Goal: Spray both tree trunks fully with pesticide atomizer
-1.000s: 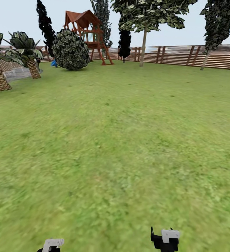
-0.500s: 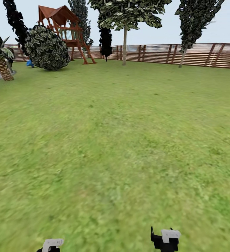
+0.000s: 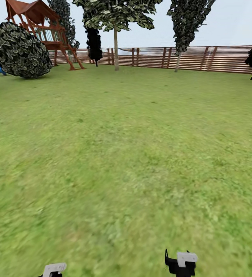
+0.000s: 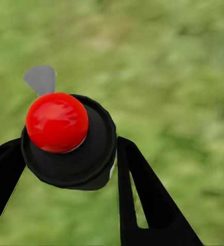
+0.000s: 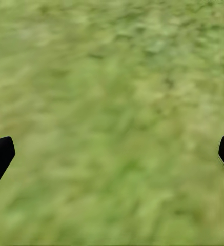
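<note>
While left gripper [image 4: 65, 169] clamps the pesticide atomizer [image 4: 68, 141], red cap and grey nozzle up, over lawn [image 3: 133, 154], right gripper [image 5: 112, 154] fingers spread wide, empty, wooden fence [image 3: 203, 58] and playhouse [image 3: 37, 23] far off

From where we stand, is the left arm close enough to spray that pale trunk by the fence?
Probably not. The pale trunk stands far across the lawn, while the left gripper, shut on the atomizer, is over grass near the robot.
</note>
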Motion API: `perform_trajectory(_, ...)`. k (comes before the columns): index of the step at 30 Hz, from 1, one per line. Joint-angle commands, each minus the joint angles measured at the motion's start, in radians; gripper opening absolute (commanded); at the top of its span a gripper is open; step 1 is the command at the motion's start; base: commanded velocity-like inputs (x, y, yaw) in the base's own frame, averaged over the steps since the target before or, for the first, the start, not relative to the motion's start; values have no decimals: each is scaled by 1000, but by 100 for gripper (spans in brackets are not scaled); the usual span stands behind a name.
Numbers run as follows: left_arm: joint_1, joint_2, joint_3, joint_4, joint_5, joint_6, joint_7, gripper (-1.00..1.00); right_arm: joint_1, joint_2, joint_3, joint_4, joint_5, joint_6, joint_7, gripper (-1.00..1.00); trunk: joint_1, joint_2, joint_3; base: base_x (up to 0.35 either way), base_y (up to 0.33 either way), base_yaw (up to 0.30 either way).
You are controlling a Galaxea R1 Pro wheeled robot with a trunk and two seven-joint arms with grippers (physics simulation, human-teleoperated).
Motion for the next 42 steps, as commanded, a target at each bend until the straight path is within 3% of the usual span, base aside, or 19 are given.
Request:
perform_trajectory(1, 0, 1, 8, 1, -3, -2, -7, -100, -1, 1, -6, 1, 11, -1, -6, 100, 0, 0, -1, 338, 0, -184)
perform_trajectory(7, 0, 1, 9, 1, -2, -2, -6, -100, -1, 1, -4, 47, 15, -3, -5, 100, 0, 0, 6, 338, 0, -29)
perform_trajectory(27, 0, 1, 9, 1, -2, -2, -6, -100, -1, -1, -3, 49, 17, -3, -5, 100, 0, 0, 9, 338, 0, 0)
perform_trajectory(42, 0, 0, 9, 1, -2, -2, -6, -100, -1, -1, -3, 50, 17, -3, -4, 100, 0, 0, 31, 332, 0, 15)
